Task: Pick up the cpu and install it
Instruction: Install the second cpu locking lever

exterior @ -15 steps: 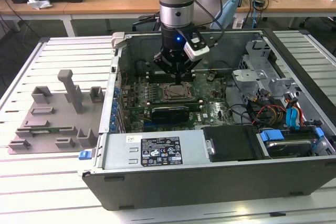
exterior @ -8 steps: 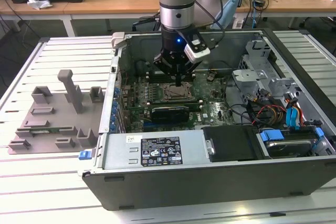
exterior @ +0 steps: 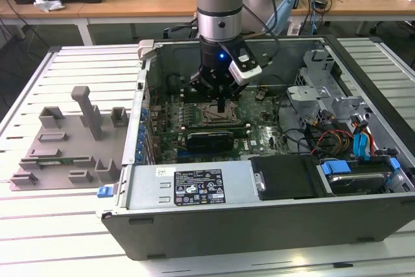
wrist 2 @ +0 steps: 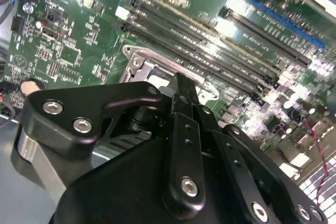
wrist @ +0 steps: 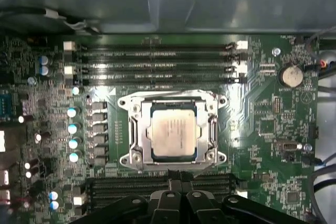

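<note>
the small square silvery-grey cpu (wrist: pixel 174 134) is seen seated in its metal-framed socket (wrist: pixel 131 132), the black gripper (exterior: pixel 222 100) held just above with fingers closed and empty, suggesting installation is nearly done.

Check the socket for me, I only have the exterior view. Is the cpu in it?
Observer: Yes. In the first wrist view the cpu lies flat inside the socket frame.
Operator: Claw holding anything?
Observer: No. In both wrist views the claw is shut with nothing between its fingers, and it is off the cpu.
Operator: Where's its tip?
Observer: In the second wrist view it lines up with the frame's rim, beside the memory slots.
</note>
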Controlling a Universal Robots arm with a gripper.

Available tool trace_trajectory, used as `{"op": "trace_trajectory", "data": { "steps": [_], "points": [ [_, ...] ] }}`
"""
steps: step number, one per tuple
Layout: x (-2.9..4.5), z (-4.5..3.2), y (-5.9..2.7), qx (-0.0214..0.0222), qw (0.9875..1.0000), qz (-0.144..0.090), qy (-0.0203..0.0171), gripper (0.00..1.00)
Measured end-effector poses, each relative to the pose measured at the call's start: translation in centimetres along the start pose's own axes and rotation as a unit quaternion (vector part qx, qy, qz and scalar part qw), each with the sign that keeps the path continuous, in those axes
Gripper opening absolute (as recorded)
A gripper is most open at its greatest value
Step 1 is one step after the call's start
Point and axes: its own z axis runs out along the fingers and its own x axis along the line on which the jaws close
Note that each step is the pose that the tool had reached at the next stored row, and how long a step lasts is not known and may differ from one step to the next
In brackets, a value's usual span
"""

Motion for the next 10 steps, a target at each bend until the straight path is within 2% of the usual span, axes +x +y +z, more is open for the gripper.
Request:
{"op": "trace_trajectory", "data": {
  "steps": [2,7,10],
  "points": [
    [-0.01,0.06,-0.61,-0.0032,1.0,0.0,0.0001,0.11],
    [-0.01,0.08,-0.79,-0.0051,1.0,0.0,0.0001,0.11],
    [-0.02,0.12,-1.3,-0.0085,1.0,0.0,0.0001,0.11]
  ]
}}
